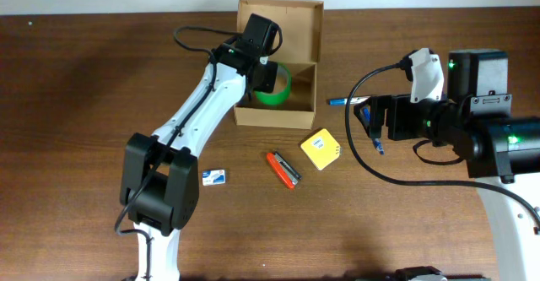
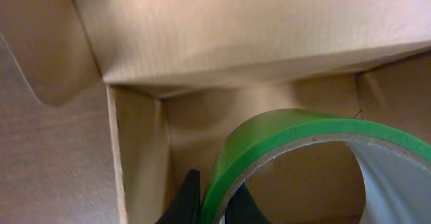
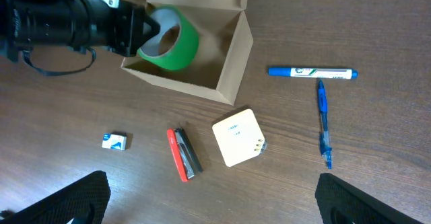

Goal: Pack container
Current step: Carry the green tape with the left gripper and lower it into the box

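Though print shows on the small white-and-blue packet (image 1: 214, 176) at the near left, it is too small to read. To its right lie a red-and-black bar-shaped tool (image 1: 283, 169) and a flat yellow square case, all apart on the dark wood-grain table (image 1: 84, 104). Right of the case lies a slim blue pen (image 3: 324, 120). The right gripper (image 3: 212, 207) hangs above these with its fingers wide apart, holding nothing. Just beyond the pen's far end lies a blue-and-white marker (image 3: 310, 72), its label illegible. Farther, at centre, sits the plain tan cardboard box (image 1: 291, 117), its flap lid open toward the far side; bare wood stretches to its left. Inside its left part, the left gripper (image 2: 214, 204) is clamped on the wall of a glossy green tape roll (image 2: 303, 126), held on edge; whether the roll touches the floor is unclear.
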### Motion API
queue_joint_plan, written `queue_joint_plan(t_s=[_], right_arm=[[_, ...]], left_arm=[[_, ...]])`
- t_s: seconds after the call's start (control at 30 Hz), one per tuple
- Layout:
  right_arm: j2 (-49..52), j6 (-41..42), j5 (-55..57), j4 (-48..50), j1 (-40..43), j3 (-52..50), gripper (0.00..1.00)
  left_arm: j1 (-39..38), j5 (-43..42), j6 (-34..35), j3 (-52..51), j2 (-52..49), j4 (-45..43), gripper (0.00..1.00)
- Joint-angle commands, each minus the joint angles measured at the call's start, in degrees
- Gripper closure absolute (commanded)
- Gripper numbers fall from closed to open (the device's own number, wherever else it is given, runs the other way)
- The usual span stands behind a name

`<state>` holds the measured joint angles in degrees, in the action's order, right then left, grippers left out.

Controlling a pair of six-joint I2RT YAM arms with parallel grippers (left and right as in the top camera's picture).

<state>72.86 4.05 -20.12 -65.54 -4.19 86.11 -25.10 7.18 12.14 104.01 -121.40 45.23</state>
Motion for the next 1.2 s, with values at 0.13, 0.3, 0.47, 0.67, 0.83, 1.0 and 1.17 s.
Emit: queue_joint_plan(t_s=[0.13, 0.3, 0.47, 0.67, 0.83, 1.0, 1.17], right_arm=[[-0.4, -0.4, 0.9, 0.0, -0.3, 0.9, 0.01], [-0.4, -0.4, 0.9, 0.0, -0.3, 0.9, 0.01], [-0.4, -0.4, 0.9, 0.0, -0.3, 0.9, 0.01], [-0.4, -0.4, 0.9, 0.0, -0.3, 0.9, 0.01], [-0.4, -0.4, 0.9, 0.0, -0.3, 0.9, 0.01], [-0.4, -0.4, 0.9, -0.3, -0.3, 0.9, 0.01], [-0.4, -0.4, 0.9, -0.3, -0.3, 0.9, 0.01]], left_arm=[[0.2, 1.5, 6.7, -2.9, -0.6, 0.1, 0.98], [0.1, 1.9, 7.8, -2.9, -0.6, -0.4, 0.98], [0.1, 1.9, 8.4, -2.9, -0.6, 0.3, 0.98], [-0.2, 1.8, 9.7, -2.9, -0.6, 2.1, 0.98], [-0.2, 1.9, 9.7, -2.9, -0.6, 2.4, 0.98], [-0.2, 1.9, 9.7, -2.9, -0.6, 2.4, 0.98], [-0.2, 1.9, 9.7, -2.9, -0.6, 2.8, 0.97]])
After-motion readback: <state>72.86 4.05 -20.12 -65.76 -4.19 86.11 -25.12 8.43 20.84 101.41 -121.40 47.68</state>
